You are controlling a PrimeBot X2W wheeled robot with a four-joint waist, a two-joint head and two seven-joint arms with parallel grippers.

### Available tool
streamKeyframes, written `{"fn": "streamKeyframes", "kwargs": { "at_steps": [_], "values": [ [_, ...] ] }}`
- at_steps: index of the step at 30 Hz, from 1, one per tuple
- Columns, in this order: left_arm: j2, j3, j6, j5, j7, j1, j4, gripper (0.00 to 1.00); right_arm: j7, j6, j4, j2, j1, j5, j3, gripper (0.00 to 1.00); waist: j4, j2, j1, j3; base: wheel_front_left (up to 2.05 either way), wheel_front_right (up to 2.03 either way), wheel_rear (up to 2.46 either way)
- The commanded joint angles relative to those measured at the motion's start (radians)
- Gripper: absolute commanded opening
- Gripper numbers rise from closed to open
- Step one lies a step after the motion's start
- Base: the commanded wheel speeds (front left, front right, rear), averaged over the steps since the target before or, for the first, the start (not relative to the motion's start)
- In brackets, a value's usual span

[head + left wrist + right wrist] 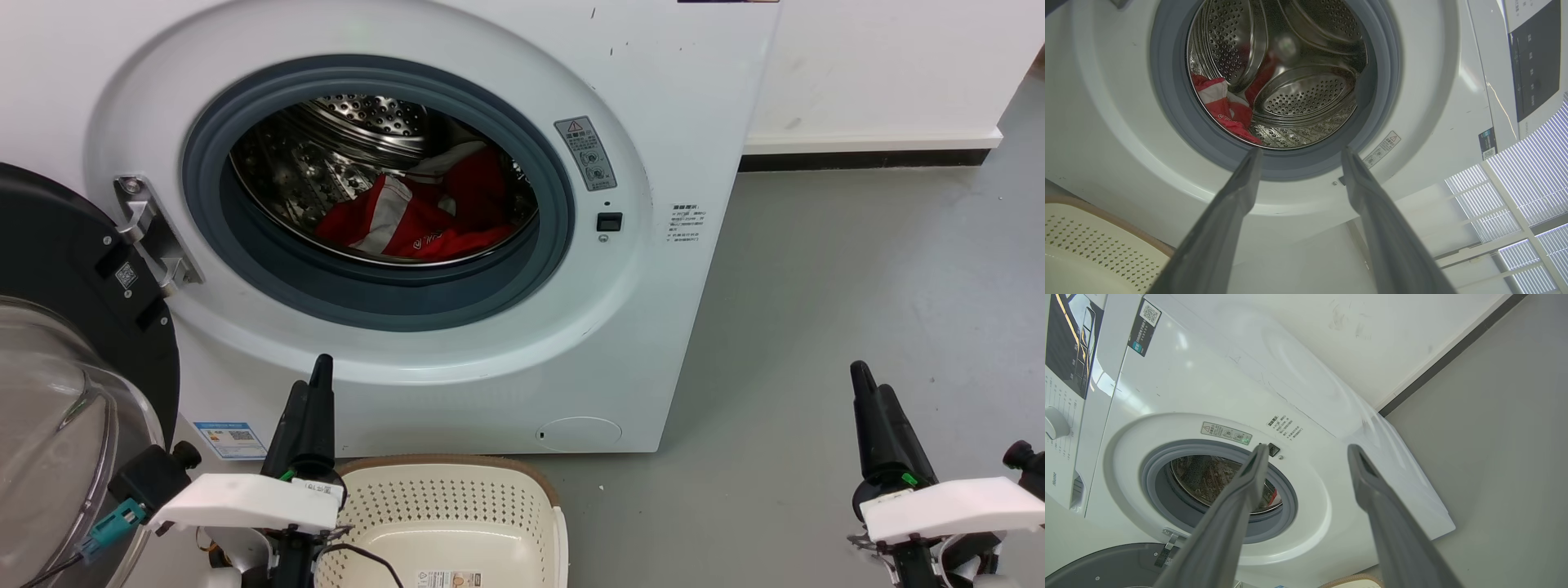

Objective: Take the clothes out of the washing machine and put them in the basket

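Our left hand [314, 380] rises at the lower left of the head view, fingers pointing up toward the washing machine [669, 343] just below its porthole [384, 298]. Our right hand [869, 384] stands likewise at the lower right, over the grey floor [816, 327]. In the wrist views we see both hands with fingers spread, holding nothing. The clothes [424, 216] lie in the drum [359, 122] at upper centre, and the basket [457, 506] sits at bottom centre, just beside our left hand.
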Motion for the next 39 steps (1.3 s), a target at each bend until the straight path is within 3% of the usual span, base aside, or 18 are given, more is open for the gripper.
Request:
{"fn": "streamKeyframes", "kwargs": {
  "at_steps": [1, 16, 39],
  "values": [
    [0.003, -0.002, 0.0, 0.034, -0.009, -0.018, -0.02, 1.0, -0.008, 0.0, -0.021, -0.002, 0.0, -0.044, 0.003, 1.0, 0.0, 0.0, 0.0, 0.0, 0.0, 0.0, 0.0],
    [0.018, -0.015, 0.0, 0.291, -0.058, -0.011, -0.026, 1.0, -0.039, 0.0, -0.058, -0.001, 0.021, -0.322, 0.017, 1.0, -0.002, 0.0, 0.0, -0.003, 0.0, 0.0, 0.0],
    [0.03, -0.03, 0.0, 0.586, -0.12, -0.013, -0.006, 1.0, -0.036, 0.0, -0.11, -0.001, 0.054, -0.632, 0.019, 1.0, -0.004, 0.0, 0.0, -0.006, 0.0, 0.0, 0.0]
  ]
}}
